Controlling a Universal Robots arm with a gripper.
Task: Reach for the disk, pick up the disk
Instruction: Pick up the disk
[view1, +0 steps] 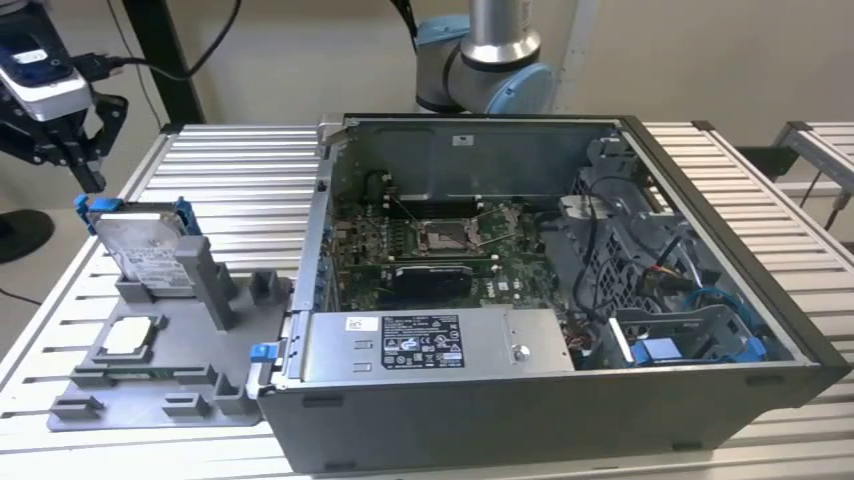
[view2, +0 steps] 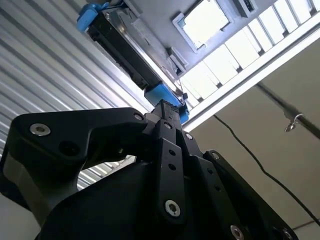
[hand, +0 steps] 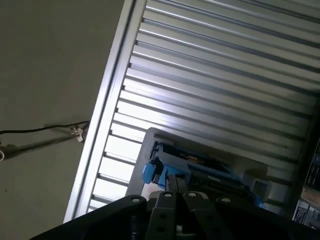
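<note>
A: Checking black gripper (view1: 90, 182): closed, gripping nothing, hovering.
B: Noting flat silver-metal disk (view1: 140, 250) with blue rails: standing on edge just beneath tips, upper edge running away from them.

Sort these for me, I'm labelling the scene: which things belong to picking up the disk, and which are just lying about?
In the job: disk, upright in grey holder; claw above it.
Lying about: open computer case; square chip; slatted table.
</note>
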